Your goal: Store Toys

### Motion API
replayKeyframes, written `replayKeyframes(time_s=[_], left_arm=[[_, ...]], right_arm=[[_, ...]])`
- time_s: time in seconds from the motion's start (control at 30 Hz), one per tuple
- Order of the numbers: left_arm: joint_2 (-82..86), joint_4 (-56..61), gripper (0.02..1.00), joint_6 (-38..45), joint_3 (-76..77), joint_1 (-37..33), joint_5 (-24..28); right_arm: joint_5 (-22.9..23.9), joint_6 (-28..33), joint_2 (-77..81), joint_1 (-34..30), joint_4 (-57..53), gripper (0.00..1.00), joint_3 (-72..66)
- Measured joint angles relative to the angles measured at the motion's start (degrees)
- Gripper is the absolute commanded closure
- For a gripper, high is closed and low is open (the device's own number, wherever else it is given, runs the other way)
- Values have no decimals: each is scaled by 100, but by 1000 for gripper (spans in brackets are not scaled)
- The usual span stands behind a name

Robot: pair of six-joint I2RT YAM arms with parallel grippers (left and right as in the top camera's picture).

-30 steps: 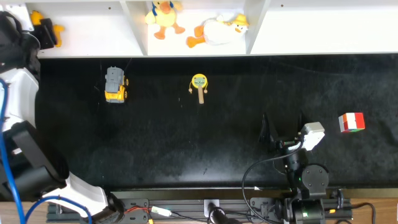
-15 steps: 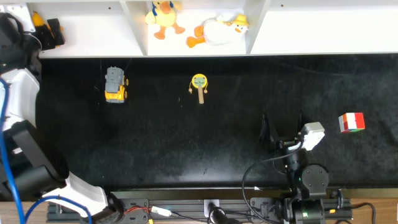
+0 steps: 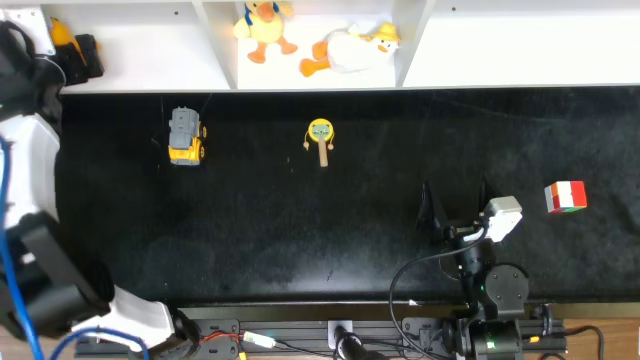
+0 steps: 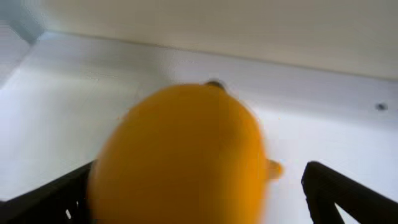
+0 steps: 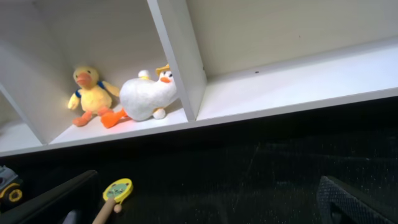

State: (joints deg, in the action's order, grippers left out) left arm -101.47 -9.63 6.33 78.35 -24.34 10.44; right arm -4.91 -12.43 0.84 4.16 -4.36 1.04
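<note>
My left gripper [image 3: 78,52] is inside the left compartment of the white shelf [image 3: 320,80]. An orange-yellow round toy [image 4: 180,155] sits between its wide-apart fingers, with a gap to one finger [image 4: 339,190]; it also peeks out as the orange-yellow toy [image 3: 60,30] beside the gripper. My right gripper [image 3: 455,208] stands open over the black mat near the front, holding nothing. On the mat lie a yellow and grey truck [image 3: 186,135], a yellow-green rattle [image 3: 321,137] and a red, white and green cube [image 3: 565,196].
A yellow plush duck [image 3: 265,22] and a white plush duck [image 3: 355,48] lie in the shelf's middle compartment, also seen as the yellow duck [image 5: 90,93] and white duck [image 5: 146,96]. The right compartment [image 5: 298,81] holds nothing. Cables run along the front edge.
The left gripper has shifted a little inside the left compartment, and the yellow part of the toy that showed to its right is now covered. The right arm has kept still.
</note>
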Motion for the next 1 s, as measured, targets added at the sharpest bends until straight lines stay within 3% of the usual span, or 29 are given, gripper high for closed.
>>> replayKeyframes(time_s=[0.63, 0.83, 1.0], left_arm=[[2328, -3333, 20, 284, -46, 0, -11], [3438, -3543, 20, 282, -699, 225, 46], [4186, -3379, 20, 251, -1722, 852, 24]], right_arm=[[0, 0, 0, 0, 0, 3, 0], [0, 0, 0, 0, 4, 5, 0], [2, 2, 0, 0, 2, 5, 0]])
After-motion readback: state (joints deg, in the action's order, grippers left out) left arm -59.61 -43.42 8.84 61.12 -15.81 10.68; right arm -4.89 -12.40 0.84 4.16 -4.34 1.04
